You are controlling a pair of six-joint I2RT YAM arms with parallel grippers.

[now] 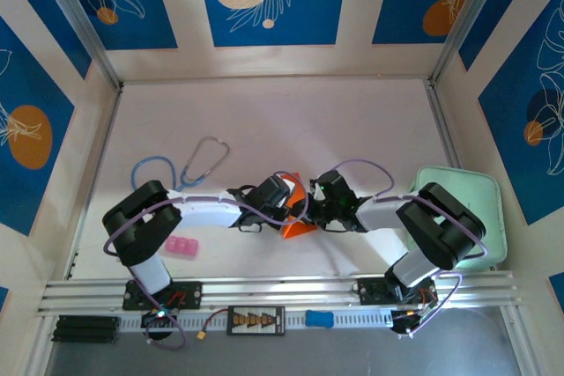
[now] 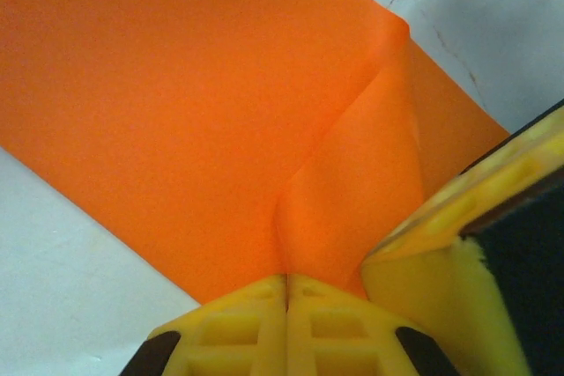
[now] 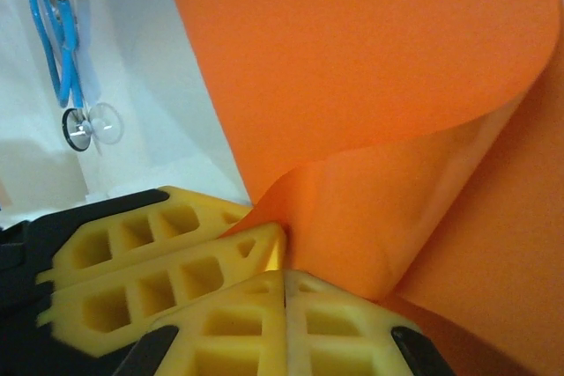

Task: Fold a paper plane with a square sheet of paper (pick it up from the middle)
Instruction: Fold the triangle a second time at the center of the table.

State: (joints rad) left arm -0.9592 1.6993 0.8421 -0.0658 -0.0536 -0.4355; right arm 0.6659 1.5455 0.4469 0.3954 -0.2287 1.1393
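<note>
The square sheet of paper (image 1: 298, 224), bright orange, is lifted at the table's middle between both grippers. My left gripper (image 1: 289, 207) is shut on the sheet (image 2: 220, 112); its yellow fingertips (image 2: 286, 286) pinch a raised fold. My right gripper (image 1: 310, 209) is also shut on the sheet (image 3: 370, 85), pinching a curled-over flap at its fingertips (image 3: 284, 277). The two grippers touch tip to tip: the right one's fingers (image 2: 458, 253) show in the left wrist view, the left one's fingers (image 3: 150, 253) in the right wrist view. The sheet is bent and curled, with no paper plane shape.
A blue stethoscope (image 1: 189, 169) lies on the white table left of centre, also seen as the stethoscope (image 3: 66, 59) in the right wrist view. A small pink block (image 1: 182, 246) sits near the left arm's base. A pale green tray (image 1: 480, 195) stands at the right edge.
</note>
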